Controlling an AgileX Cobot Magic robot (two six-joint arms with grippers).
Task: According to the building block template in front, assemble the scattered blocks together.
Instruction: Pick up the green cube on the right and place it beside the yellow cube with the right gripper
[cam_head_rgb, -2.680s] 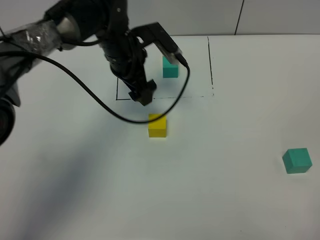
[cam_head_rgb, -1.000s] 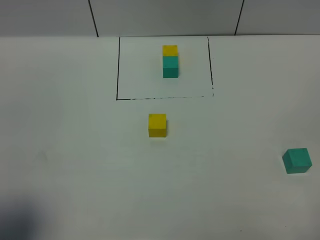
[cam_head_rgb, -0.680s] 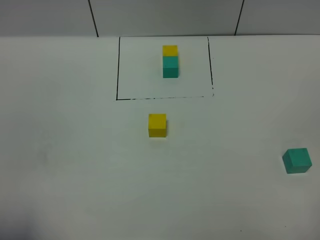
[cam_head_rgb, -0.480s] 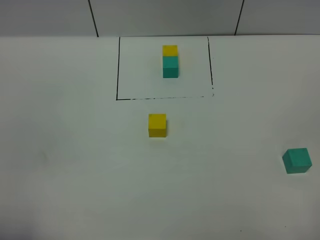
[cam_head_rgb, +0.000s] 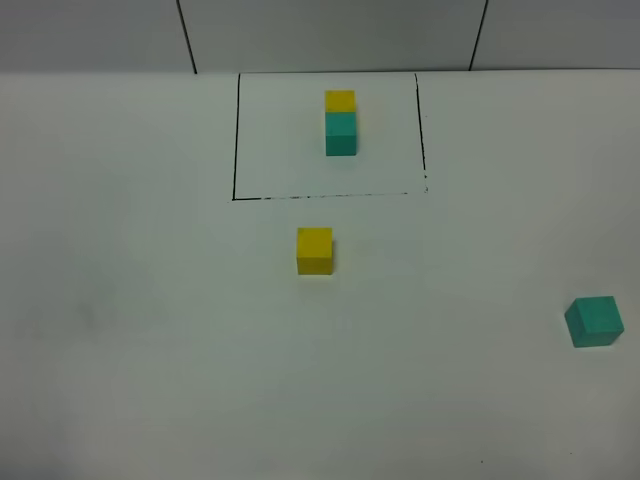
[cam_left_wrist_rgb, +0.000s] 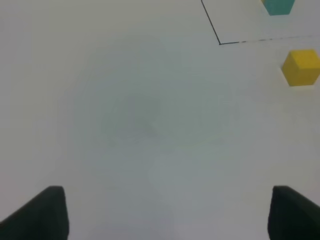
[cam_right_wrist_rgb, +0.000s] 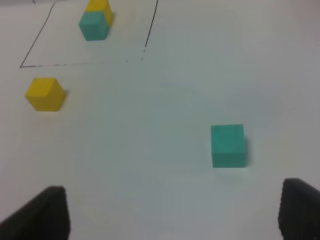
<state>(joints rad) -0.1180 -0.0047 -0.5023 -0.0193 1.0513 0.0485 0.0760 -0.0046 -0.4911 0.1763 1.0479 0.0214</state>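
My left arm, which was hanging over the building block template (cam_head_rgb: 340, 122) a few seconds back, has pulled clear of the overhead view, so the whole table (cam_head_rgb: 150, 350) is open to me again. The template reads plainly now: a yellow cube joined to a teal one, yellow on the far side, inside the black outline (cam_head_rgb: 236, 140).

Nothing else has shifted. The loose yellow cube (cam_head_rgb: 314, 250) sits where it did while the arm was over it, just outside the outline's near edge and roughly in line with the template pair. The loose teal cube (cam_head_rgb: 594, 321) is well away from the outline, out toward the near right of the table and turned slightly against the frame lines. The two are far apart, so I judge the assembly has not begun.

In its wrist view the left gripper (cam_left_wrist_rgb: 165, 215) shows its two fingertips spread wide with only bare table between them; it holds nothing. The right gripper (cam_right_wrist_rgb: 172, 215) is spread the same way and empty, with the teal cube lying ahead of it and a little off-centre.

To my mind the withdrawal hands the turn to the right arm. The teal cube is on its side, and it needs to come up against the near face of the yellow cube to match the template's order.
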